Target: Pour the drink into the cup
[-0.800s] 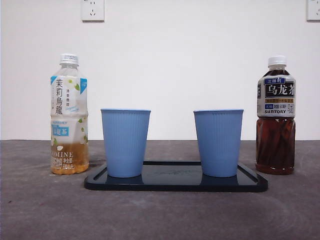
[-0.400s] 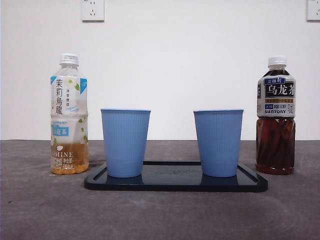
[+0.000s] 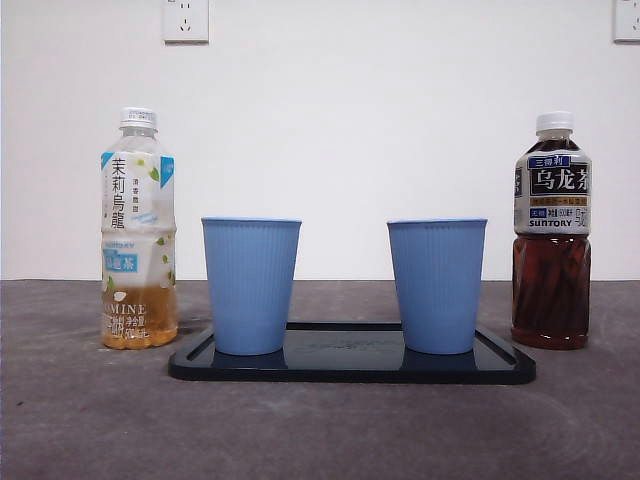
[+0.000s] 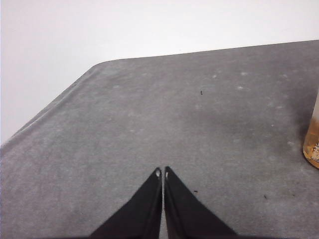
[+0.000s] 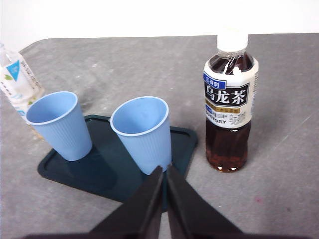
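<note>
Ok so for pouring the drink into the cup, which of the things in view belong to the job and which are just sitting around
For the job:
dark tea bottle, cap on
jasmine tea bottle, cap on
left blue cup, upright on the tray
right blue cup, upright on the tray
left gripper and right gripper, both shut, holding nothing

Just there:
black tray
grey table
wall sockets
</note>
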